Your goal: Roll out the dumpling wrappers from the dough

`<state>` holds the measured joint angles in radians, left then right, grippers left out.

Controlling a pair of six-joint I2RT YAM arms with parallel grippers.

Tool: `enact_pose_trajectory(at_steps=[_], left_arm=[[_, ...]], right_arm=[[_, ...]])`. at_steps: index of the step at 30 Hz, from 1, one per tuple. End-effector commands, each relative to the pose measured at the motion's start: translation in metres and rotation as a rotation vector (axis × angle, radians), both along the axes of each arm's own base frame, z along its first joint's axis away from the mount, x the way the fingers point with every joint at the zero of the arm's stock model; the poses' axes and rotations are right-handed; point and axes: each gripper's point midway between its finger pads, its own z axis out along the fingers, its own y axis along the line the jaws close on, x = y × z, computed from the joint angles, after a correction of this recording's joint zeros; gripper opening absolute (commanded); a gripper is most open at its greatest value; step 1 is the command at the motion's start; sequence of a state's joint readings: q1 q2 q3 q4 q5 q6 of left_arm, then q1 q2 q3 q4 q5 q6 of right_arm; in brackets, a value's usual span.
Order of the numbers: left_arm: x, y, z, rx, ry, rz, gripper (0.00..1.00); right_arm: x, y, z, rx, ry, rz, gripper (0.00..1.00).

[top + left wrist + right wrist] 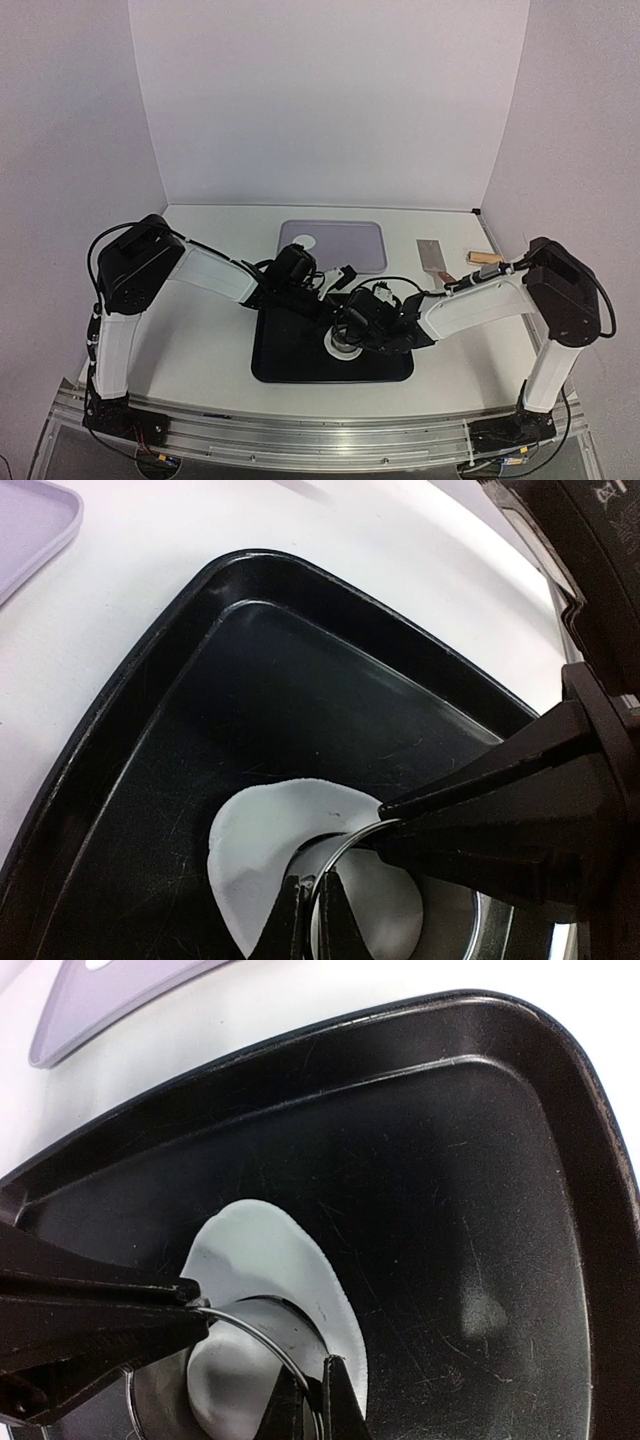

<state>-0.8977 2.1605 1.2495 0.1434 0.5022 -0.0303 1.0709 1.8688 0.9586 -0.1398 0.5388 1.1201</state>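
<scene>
A flat white dough sheet (250, 845) lies on the black tray (150, 710), also in the right wrist view (265, 1245). The small metal ring cutter (352, 842) stands on the dough, its rim also showing in the right wrist view (250, 1332). My left gripper (312, 920) is shut on the near rim of the cutter. My right gripper (312, 1400) is shut on the rim at another spot. In the top view both grippers (338, 328) (358, 338) meet over the cutter (345, 347). One round white wrapper (303, 241) lies on the purple tray (350, 250).
The black tray (290, 365) sits at the table's front centre, the purple tray behind it. A metal scraper (432, 256) and a small wooden piece (485, 258) lie at the back right. Both arms crowd over the black tray's middle.
</scene>
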Motion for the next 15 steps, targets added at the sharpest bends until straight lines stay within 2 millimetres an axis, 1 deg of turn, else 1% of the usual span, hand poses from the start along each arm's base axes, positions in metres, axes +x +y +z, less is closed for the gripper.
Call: enact_pose_trajectory(at_steps=[1,4,8,13,15], left_arm=[[-0.063,0.117,-0.151,0.592,0.187,0.083,0.0],[-0.055,0.108,-0.146,0.556,0.15,0.083,0.0],[-0.049,0.102,-0.14,0.52,0.107,0.083,0.0],[-0.047,0.1,-0.134,0.485,0.08,0.084,0.0],[-0.043,0.098,-0.132,0.479,0.064,0.092,0.0]], right_arm=[[-0.071,-0.088,-0.09,-0.399,0.328,0.084,0.0],[-0.066,-0.085,-0.088,-0.378,0.292,0.075,0.0],[-0.057,-0.081,-0.082,-0.37,0.24,0.081,0.0],[-0.054,-0.078,-0.084,-0.345,0.219,0.082,0.0],[-0.053,-0.075,-0.084,-0.339,0.214,0.088,0.0]])
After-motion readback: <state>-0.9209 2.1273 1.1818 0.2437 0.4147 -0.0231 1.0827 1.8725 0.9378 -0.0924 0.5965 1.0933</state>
